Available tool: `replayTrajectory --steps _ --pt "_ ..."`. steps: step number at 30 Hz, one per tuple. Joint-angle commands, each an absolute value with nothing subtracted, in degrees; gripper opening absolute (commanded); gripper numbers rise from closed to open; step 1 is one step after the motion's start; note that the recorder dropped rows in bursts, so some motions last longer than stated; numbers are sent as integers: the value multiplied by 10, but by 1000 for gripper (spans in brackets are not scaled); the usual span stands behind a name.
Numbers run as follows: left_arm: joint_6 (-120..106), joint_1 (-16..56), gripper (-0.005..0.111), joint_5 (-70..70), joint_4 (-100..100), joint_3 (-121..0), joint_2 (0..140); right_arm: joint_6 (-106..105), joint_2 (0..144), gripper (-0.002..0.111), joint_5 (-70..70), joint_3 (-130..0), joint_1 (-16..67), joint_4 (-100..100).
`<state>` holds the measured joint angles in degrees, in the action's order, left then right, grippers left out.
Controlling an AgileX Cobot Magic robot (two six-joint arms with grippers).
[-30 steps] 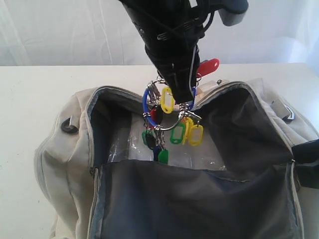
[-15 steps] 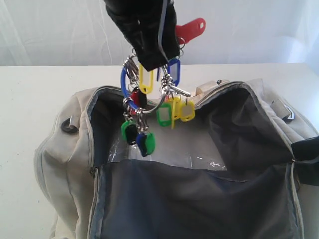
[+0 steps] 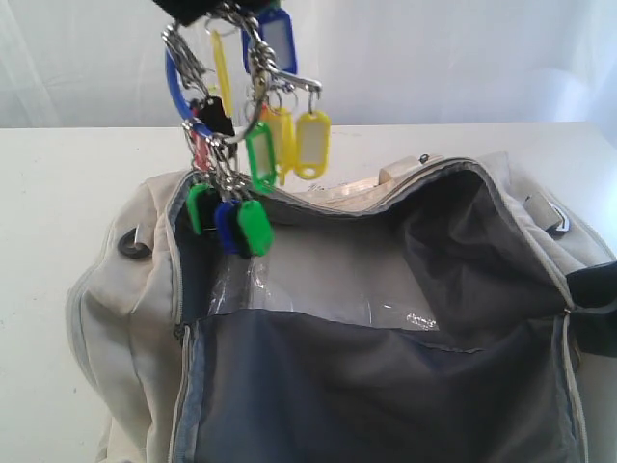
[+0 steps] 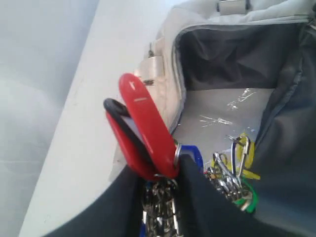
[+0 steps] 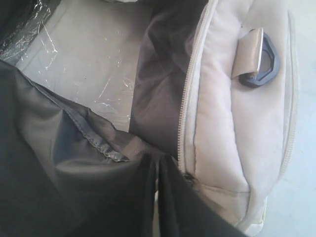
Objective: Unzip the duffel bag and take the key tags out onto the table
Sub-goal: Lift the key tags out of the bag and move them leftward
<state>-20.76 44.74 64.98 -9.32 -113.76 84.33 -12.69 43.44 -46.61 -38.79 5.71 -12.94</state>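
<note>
We see the duffel bag lying on the table, which stretches behind and to the left of it. The key tags hang above the bag's rear-left rim. 1 plastic sheet lies inside on the bag's floor.

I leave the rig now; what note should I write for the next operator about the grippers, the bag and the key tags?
Cream fabric duffel bag: unzipped, wide open on the white table.
Left gripper: shut on the bunch of coloured plastic key tags, hanging in the air near the bag's left end.
Right gripper: shut, at the bag's open edge.
Left to do: set the tags on the table.
</note>
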Motion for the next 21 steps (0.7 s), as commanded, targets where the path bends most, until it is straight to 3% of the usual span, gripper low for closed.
replayTrajectory --steps 1,14,21 --pt "-179 447 0 700 -130 -1137 803 -132 431 0 -467 -386 60 -129" --pt "-119 447 0 700 -198 -1132 734 -132 431 0 -467 -386 60 -129" --pt "-82 447 0 700 -290 -1034 694 -132 431 0 -467 -386 60 -129"
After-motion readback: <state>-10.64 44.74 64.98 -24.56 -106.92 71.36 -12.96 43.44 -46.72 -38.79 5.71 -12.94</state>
